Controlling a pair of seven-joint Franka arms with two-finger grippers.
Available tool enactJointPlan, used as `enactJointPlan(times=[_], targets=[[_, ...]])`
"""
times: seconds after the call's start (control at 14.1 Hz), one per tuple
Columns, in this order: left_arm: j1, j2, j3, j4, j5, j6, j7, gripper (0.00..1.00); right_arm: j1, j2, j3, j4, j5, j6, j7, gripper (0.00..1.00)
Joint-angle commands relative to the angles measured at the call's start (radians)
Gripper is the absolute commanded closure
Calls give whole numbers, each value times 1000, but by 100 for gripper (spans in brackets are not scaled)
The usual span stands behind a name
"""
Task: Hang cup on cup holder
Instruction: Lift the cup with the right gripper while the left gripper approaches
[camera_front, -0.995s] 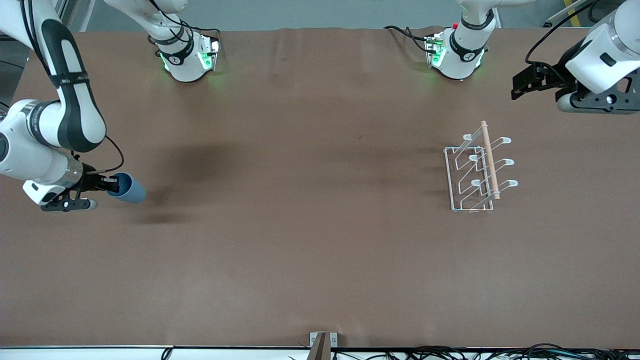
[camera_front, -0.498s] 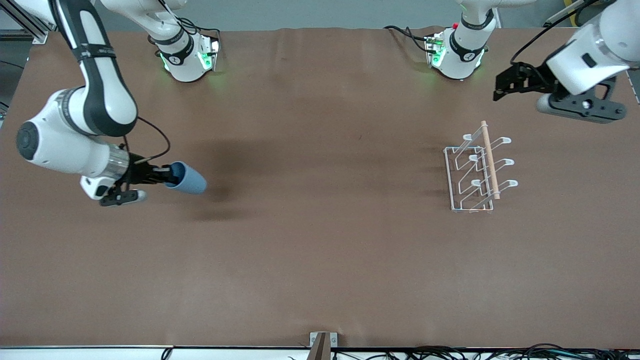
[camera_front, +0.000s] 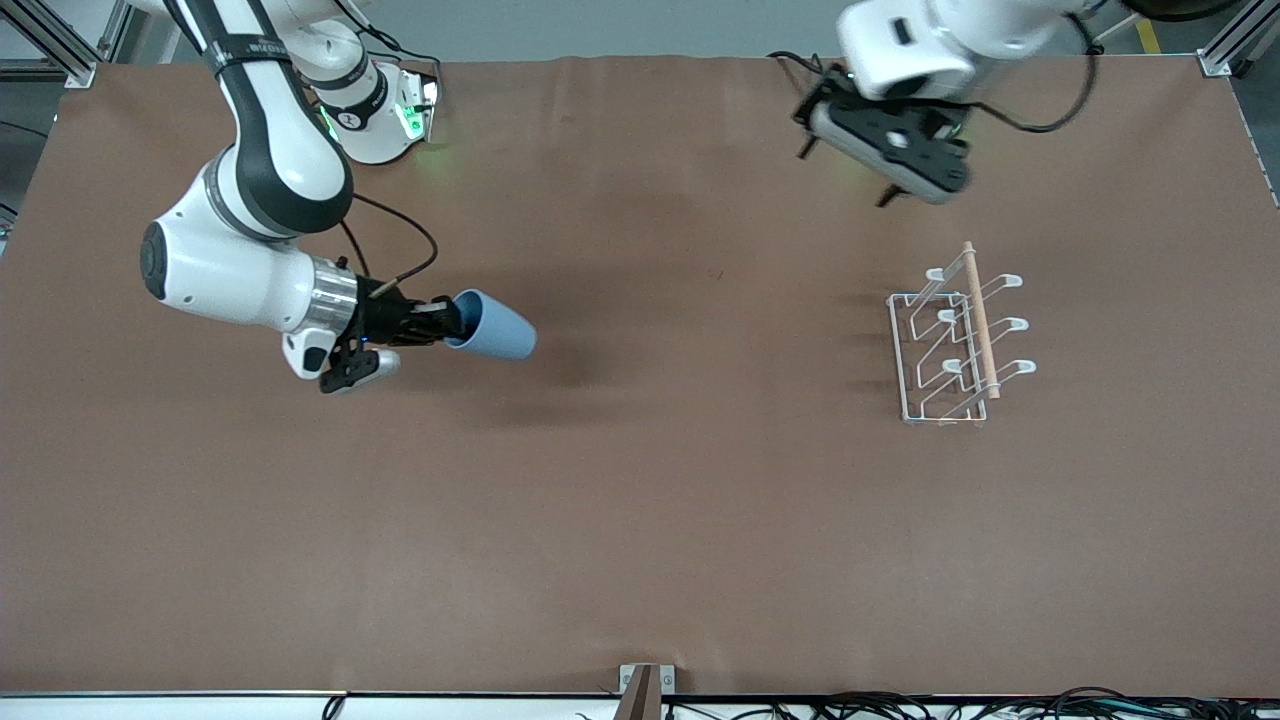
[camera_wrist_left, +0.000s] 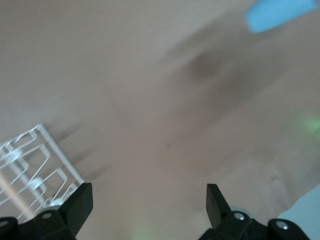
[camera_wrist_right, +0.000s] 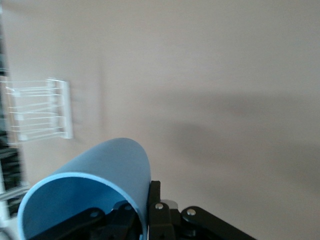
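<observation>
1. Lying sideways in mid-air, smooth tapered light-blue cup (camera_front: 492, 327), rim pinched by right gripper (camera_front: 441, 322), over tabletop (camera_front: 640, 520) toward right arm's end.
2. White wire cup holder (camera_front: 950, 345) w/ wooden rod, well apart; bare brown surface between.
3. Left gripper (camera_front: 850, 170) spread apart, holding nothing, above the tabletop near its base.

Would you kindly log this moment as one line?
right tool: shut on cup, over table | left tool: open, empty, above table | cup holder: no cup
</observation>
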Motion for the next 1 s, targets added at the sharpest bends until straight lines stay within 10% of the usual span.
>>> enactJointPlan(times=[0.0, 0.5, 0.92], targets=[[-5, 37, -51, 33, 3, 48, 66, 0, 31, -12, -9, 22, 155, -76, -5, 96], [-140, 100, -62, 35, 3, 213, 204, 0, 55, 103, -9, 174, 268, -408, -9, 95], [-206, 161, -62, 31, 17, 266, 209, 0, 89, 141, -8, 203, 388, -425, -8, 95]])
